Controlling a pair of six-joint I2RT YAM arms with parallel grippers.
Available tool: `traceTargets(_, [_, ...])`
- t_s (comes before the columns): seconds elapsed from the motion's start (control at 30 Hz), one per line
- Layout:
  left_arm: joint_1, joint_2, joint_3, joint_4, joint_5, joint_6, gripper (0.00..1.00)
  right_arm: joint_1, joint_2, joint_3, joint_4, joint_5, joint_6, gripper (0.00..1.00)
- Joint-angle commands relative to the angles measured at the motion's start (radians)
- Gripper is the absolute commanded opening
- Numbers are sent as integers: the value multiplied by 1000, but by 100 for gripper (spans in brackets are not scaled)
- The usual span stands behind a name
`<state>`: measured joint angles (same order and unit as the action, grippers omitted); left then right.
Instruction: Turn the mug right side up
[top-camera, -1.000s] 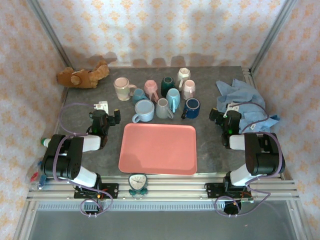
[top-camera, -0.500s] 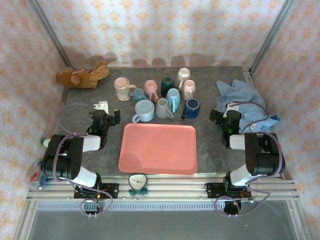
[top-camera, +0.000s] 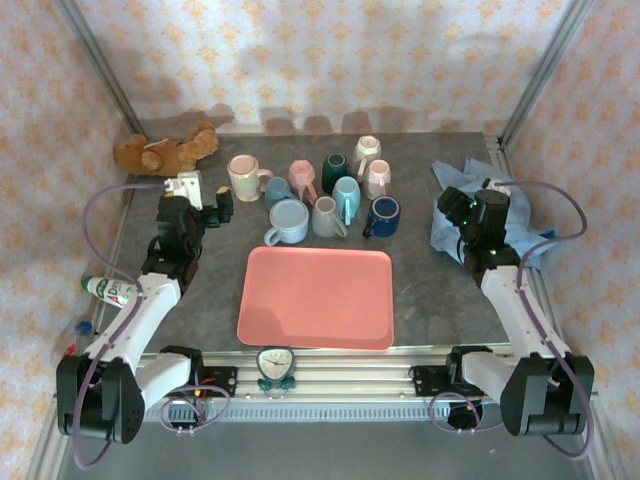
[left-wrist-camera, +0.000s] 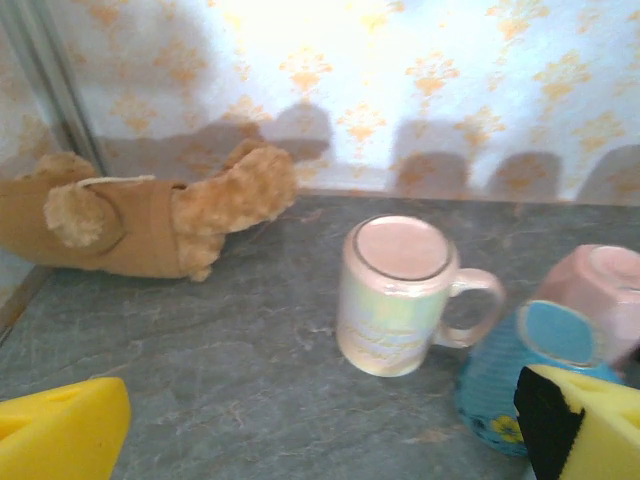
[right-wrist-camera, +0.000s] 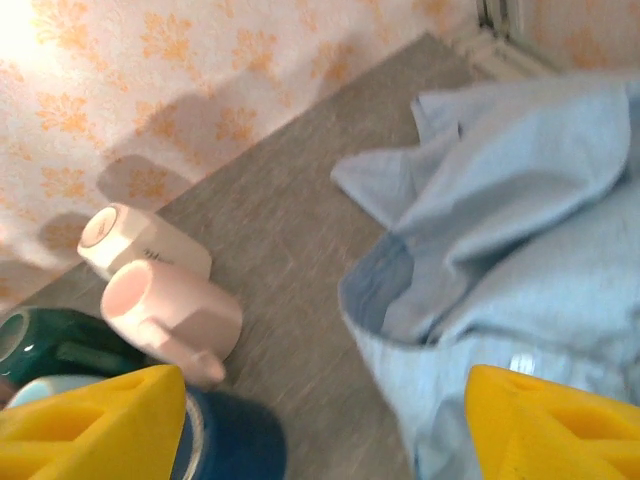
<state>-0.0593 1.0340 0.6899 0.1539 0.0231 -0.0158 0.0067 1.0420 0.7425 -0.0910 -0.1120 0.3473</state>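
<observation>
The pink tray (top-camera: 315, 298) lies at the middle of the table's near edge, its whole floor showing. Beyond it, toward the far edge, stands a cluster of mugs (top-camera: 347, 195). The light-blue mug (top-camera: 288, 222) just past the tray's far left corner stands mouth down, its pale base showing.

The cream mug (top-camera: 243, 177) (left-wrist-camera: 393, 295) is at the left end of the cluster, handle toward the others. It seems to stand mouth down: the left wrist view shows a flat pinkish disc ringed in dark on top, though this is hard to settle.

The left gripper (top-camera: 220, 205) (left-wrist-camera: 320, 440) hovers near it, jaws wide apart, holding nothing. The right gripper (top-camera: 455, 210) (right-wrist-camera: 320, 430) hangs at the blue cloth (top-camera: 495, 190) (right-wrist-camera: 520, 230) by the far right corner, also spread wide and empty.

A teal mug (left-wrist-camera: 530, 370) beside the cream one is partly hidden behind a yellow fingertip (left-wrist-camera: 590, 430), and a pink mug (left-wrist-camera: 595, 290) is cut off by the picture's edge.

In the right wrist view a white mug (right-wrist-camera: 140, 245) and a pale pink mug (right-wrist-camera: 170, 315) stand upside down, touching. A dark blue mug (right-wrist-camera: 235, 445) is half hidden behind a fingertip (right-wrist-camera: 90, 420).

A teddy bear (top-camera: 165, 152) (left-wrist-camera: 130, 220) lies in the far left corner
</observation>
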Motion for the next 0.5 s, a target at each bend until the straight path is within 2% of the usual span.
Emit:
traceTargets(0.0, [-6, -39, 96, -233, 121, -46, 100, 47, -38, 36, -286, -28, 234, 71])
traceTargets(0.2, [-14, -34, 154, -240, 449, -21, 100, 259, 4, 131, -411, 45, 399, 64])
traceTargets(0.37, [-33, 32, 208, -327, 565, 5, 100, 439, 148, 242, -398, 107, 461, 59])
traceTargets(0.47, [-59, 59, 239, -342, 594, -22, 100, 513, 274, 344, -433, 154, 499, 58])
